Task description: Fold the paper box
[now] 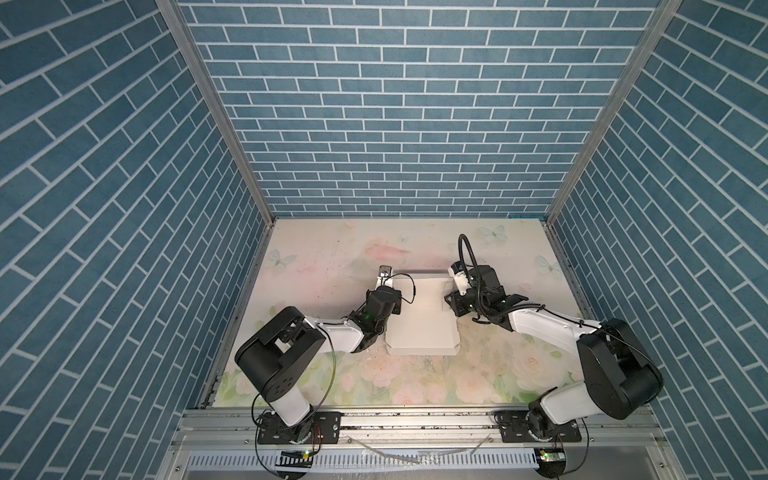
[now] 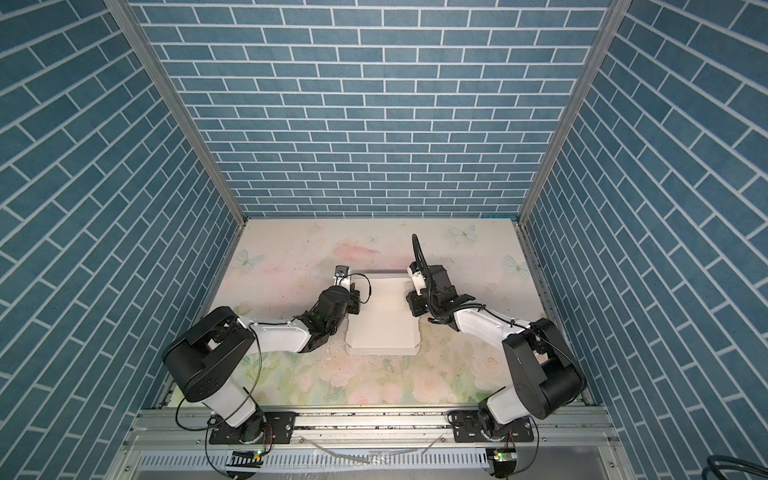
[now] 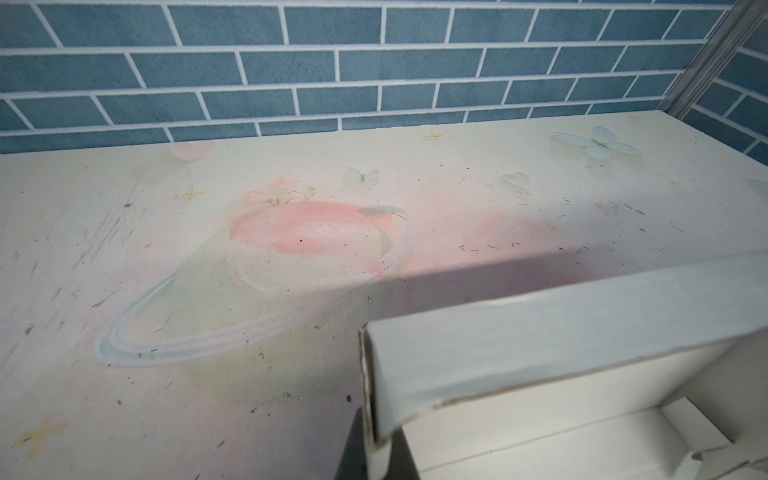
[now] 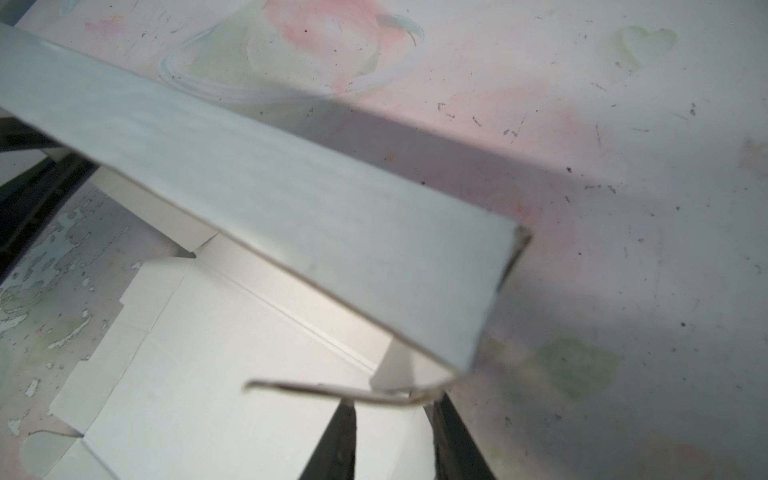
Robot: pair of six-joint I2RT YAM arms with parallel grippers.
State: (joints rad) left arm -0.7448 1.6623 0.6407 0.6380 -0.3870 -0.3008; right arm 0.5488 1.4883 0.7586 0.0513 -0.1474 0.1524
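The paper box (image 1: 419, 328) (image 2: 382, 332) is a white cardboard sheet, partly folded, lying mid-table between both arms. Its far wall (image 3: 540, 340) (image 4: 291, 216) stands raised, and the near end lies low with folded corners. My left gripper (image 1: 394, 291) (image 2: 355, 293) (image 3: 378, 440) is shut on the left end of that raised wall, the cardboard edge pinched between its dark fingers (image 3: 353, 453). At the wall's right end is my right gripper (image 1: 449, 298) (image 2: 409, 298) (image 4: 392, 403). Its jaws stand apart, and a thin bent flap edge (image 4: 332, 390) crosses just past their tips.
A floral table mat (image 1: 324, 257) covers the work surface, scuffed in places. Blue brick-pattern walls (image 1: 395, 124) close in the back and both sides. An aluminium rail (image 1: 415, 428) carrying both arm bases runs along the front edge.
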